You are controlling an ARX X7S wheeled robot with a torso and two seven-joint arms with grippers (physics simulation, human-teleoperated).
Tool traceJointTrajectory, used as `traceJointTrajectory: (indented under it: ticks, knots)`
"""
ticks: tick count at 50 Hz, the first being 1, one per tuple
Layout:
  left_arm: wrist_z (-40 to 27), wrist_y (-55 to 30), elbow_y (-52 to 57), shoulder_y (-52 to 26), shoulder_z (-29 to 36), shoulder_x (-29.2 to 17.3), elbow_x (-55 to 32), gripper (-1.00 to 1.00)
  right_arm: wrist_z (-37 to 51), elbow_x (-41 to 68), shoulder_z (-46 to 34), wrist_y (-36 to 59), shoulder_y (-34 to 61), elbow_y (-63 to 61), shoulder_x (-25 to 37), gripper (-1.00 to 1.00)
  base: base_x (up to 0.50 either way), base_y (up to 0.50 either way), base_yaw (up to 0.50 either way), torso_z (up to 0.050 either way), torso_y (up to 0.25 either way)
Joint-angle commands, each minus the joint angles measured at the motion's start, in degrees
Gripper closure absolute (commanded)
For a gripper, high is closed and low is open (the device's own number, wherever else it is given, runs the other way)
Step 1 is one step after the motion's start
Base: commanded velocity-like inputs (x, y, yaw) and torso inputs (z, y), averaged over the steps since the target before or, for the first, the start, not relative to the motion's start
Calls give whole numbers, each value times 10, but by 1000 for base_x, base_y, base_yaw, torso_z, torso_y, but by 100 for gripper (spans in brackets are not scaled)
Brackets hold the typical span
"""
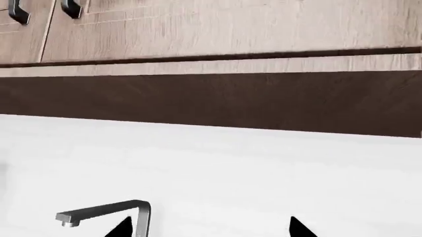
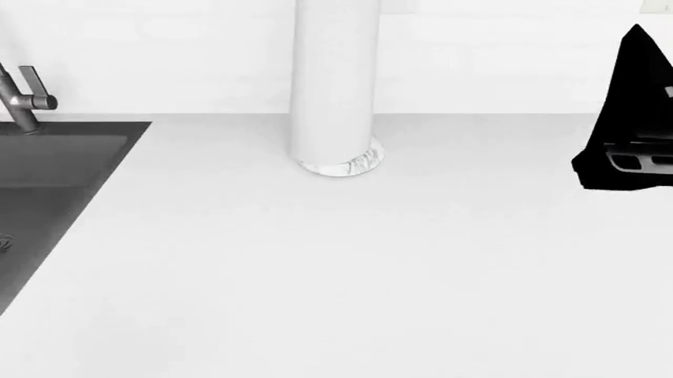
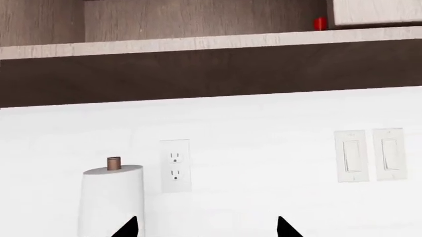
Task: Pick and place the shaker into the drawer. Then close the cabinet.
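- Three views were logged; the head view came first. A white counter (image 2: 347, 268) filled most of it, with a dark sink (image 2: 53, 189) set in at the left and a grey tap (image 2: 24, 94) behind the sink.
- A white paper towel roll (image 2: 334, 79) stood upright on a marbled base (image 2: 342, 164) near the back wall. A black arm part (image 2: 631, 118) showed at the right edge; whether it was the right gripper could not be told. No drawer showed in this view.
- Left wrist view: the left gripper (image 1: 211, 231) showed only as two dark fingertips (image 1: 120, 228), set well apart with nothing between them, so it read as spread.
- Beyond them were the tap spout (image 1: 105, 212), the white wall (image 1: 231, 168), a dark underside band, and pale wood cabinet doors (image 1: 231, 24) with two dark handles (image 1: 71, 8).
- Right wrist view: the right gripper (image 3: 205, 229) also showed two dark tips wide apart, empty, spread.
- The shaker (image 3: 319, 23) sat as a small red shape on an open wooden shelf (image 3: 197, 43) high above the gripper, just beside a pale cabinet door (image 3: 376, 12).
- Below the shelf the wall carried a double outlet (image 3: 175, 165) and two light switches (image 3: 369, 154); the towel roll with its copper-coloured post (image 3: 113, 163) stood near the outlet.
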Motion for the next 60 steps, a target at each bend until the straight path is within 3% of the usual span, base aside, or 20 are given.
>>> traceJointTrajectory:
  ticks: [1,2,4,6,7,9,28,37,39,45,60]
  knots:
    - [-67,-45,-137,-358,183,-77,52,-100,17,66,20,47,43,5,9,-100,0,0,0,0,0]
    - [-66,-48,-143,-385,198,-74,59,-100,17,69,22,49,45,6,11,-100,0,0,0,0,0]
    - [-20,-80,-176,-557,308,15,79,-100,16,67,16,35,32,5,22,-100,0,0,0,0,0]
    - [8,-67,-218,-729,351,71,105,-100,13,63,13,25,23,4,29,-100,0,0,0,0,0]
    - [16,-61,-232,-783,364,89,114,-100,12,61,12,21,20,4,31,-100,0,0,0,0,0]
    - [27,-50,-247,-815,378,112,124,-100,11,59,10,15,15,3,35,-100,0,0,0,0,0]
    - [96,-7,-332,-943,445,245,151,-100,-1,20,-13,-33,-29,-1,41,-100,0,0,0,0,0]
    - [212,98,-501,-975,542,343,247,-100,-6,-14,-39,-78,-70,-4,60,-100,0,0,0,0,0]
    - [238,116,-541,-979,531,376,290,-100,-9,-26,-49,-96,-83,-5,69,-100,0,0,0,0,0]
    - [335,130,-596,-979,416,492,455,-100,-6,-46,-68,-129,-106,-8,87,-100,0,0,0,2,0]
    - [244,141,-524,-979,546,494,287,-100,56,-86,-89,-157,-132,-43,88,-100,0,0,0,0,1]
